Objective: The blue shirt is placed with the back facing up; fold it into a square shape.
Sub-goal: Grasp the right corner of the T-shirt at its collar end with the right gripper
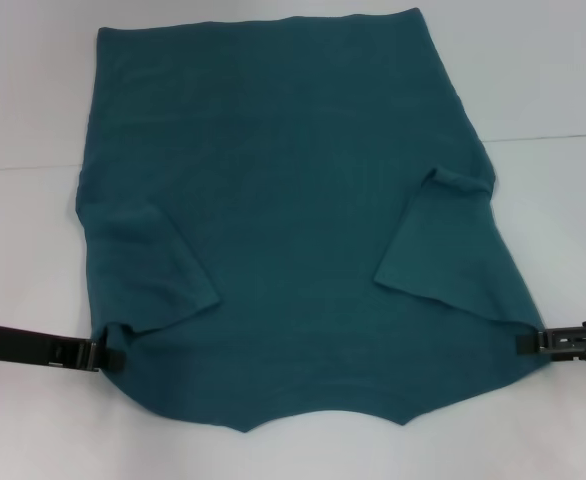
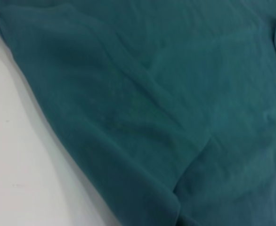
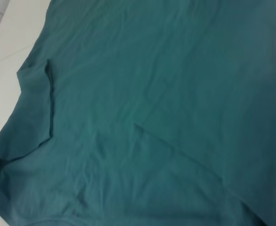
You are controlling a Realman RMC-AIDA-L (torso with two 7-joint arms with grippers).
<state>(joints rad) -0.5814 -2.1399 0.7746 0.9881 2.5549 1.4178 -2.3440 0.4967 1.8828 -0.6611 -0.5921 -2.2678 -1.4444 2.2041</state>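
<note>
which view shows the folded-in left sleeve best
The head view: the left sleeve lies folded onto the blue shirt, whole outline visible, with the left tool at its lower corner. The left wrist view shows only close-up folds; the right wrist view shows the other sleeve.

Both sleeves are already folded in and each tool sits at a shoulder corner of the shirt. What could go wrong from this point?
1. The left tool holds only the edge of the blue shirt and the right tool is open, not holding it; a corner could slip free on lifting.
2. The folded-in sleeves lie loose and may flop open.
3. The collar edge bows unevenly, so the fold could come out skewed.
</note>
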